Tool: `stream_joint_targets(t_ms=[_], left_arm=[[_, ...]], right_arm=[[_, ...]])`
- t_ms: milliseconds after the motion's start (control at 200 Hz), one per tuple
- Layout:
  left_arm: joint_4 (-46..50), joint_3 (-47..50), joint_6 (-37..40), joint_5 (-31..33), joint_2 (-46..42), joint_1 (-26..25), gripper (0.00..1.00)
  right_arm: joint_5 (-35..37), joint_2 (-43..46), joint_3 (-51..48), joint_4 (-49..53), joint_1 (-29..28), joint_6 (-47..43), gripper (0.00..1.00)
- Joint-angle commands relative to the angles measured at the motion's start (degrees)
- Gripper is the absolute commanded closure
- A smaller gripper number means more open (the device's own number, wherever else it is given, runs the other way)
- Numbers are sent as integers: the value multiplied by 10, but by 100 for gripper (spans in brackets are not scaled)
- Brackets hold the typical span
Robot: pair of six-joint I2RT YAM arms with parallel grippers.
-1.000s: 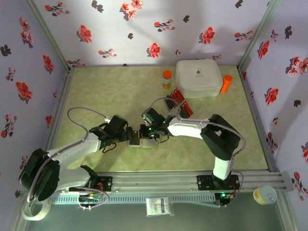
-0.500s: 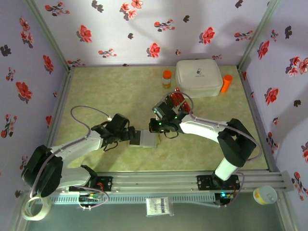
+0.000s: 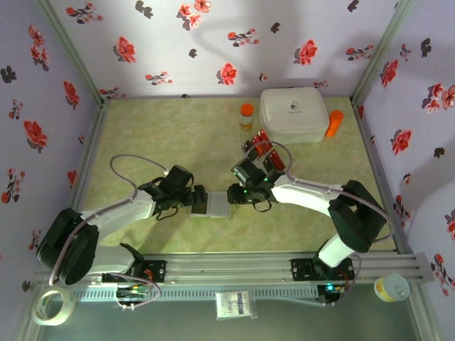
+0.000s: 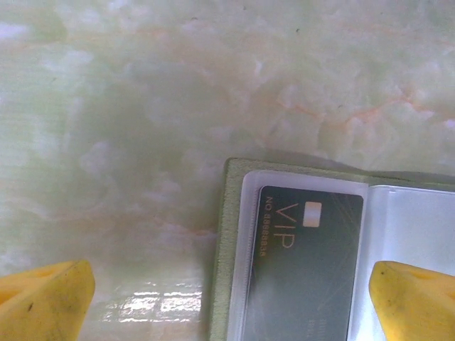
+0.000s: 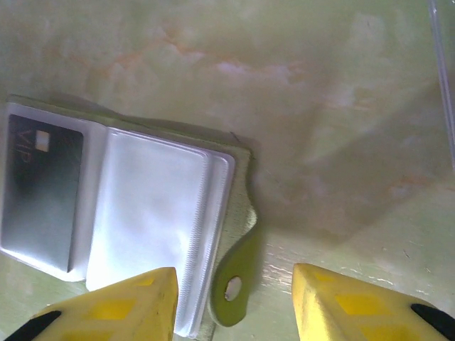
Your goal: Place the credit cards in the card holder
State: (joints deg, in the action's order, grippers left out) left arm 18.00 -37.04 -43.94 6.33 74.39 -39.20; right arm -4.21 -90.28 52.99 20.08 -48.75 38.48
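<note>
The olive-green card holder (image 3: 217, 206) lies open on the table between my two grippers. One of its pale sleeves holds a black VIP card (image 4: 309, 270), which also shows in the right wrist view (image 5: 39, 192). My left gripper (image 4: 231, 305) is open, and its yellow fingertips straddle the holder's left edge (image 4: 222, 270). My right gripper (image 5: 234, 305) is open too, one fingertip over the empty sleeves (image 5: 153, 213) and the green closing tab (image 5: 234, 280) lying free between the tips. More credit cards (image 3: 264, 151), red and black, lie in a loose pile behind the right gripper (image 3: 238, 193).
A large white rounded box (image 3: 293, 115) stands at the back right, with an orange-capped bottle (image 3: 246, 116) on its left and an orange bottle (image 3: 334, 123) on its right. Flowered walls close in the table on three sides.
My right gripper's jaws have parted. Its wrist drew back to the right from over the holder and now sits at the holder's right edge. The left gripper stays open and shifted slightly right.
</note>
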Motion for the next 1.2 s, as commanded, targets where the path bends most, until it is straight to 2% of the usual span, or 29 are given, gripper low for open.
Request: stream_joint_targets(t_ms=[0,140,440,590,1195], left_arm=[[-18,-11,16,-19,14,0,0],[-27,-12,18,-29,23,1,0],[-40,-10,19,-32,38,1,0],[-51,-9,20,-38,46,0,0],[-92,-20,18,-64,81,-3,0]], right_arm=[[17,-9,-6,1,0,-7,54],[23,-18,-10,-4,0,-9,59],[24,-25,-24,-16,4,-8,90],[21,-24,-28,-22,5,-7,100],[1,-27,-40,-53,8,6,100]])
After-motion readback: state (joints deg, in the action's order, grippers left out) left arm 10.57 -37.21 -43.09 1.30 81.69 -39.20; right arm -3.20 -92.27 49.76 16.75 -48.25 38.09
